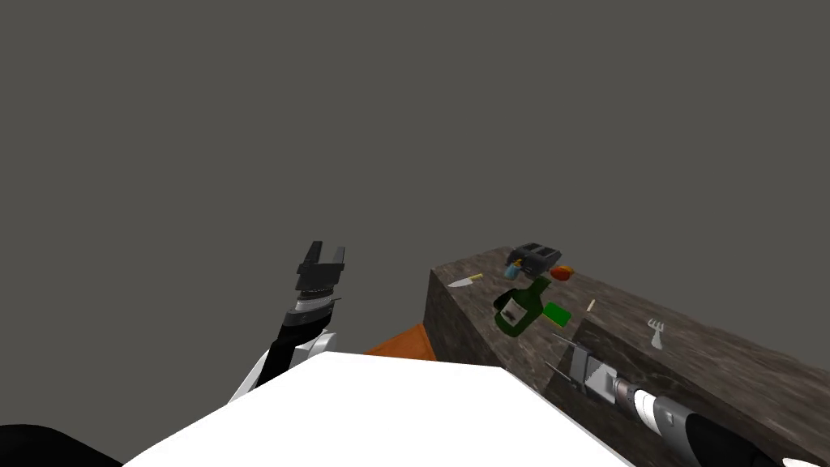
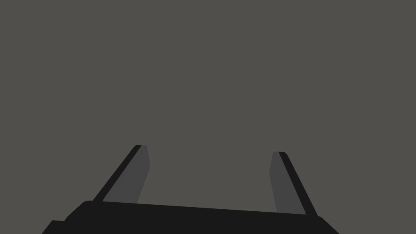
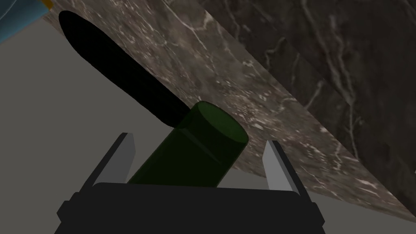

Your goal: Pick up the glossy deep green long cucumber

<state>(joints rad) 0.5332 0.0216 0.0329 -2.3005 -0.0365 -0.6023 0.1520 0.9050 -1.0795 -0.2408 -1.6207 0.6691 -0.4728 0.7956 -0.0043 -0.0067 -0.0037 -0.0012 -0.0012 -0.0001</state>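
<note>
Two spread fingers of the right gripper (image 3: 199, 138) flank the bottle (image 3: 195, 156), a deep green flat-ended cylinder, at the edge of a dark veined marble counter (image 3: 252, 81): pre-grasp, w/ a square squeeze of the cucumber then lift still to come; left gripper (image 2: 209, 149) hangs mid-air, fingers apart.

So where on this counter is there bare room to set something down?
Barest is the counter past the fork, away from the cluster. A smaller gap lies between the fork and the beige stick. It's crowded around the green bottle, toaster, red item and knife.
</note>
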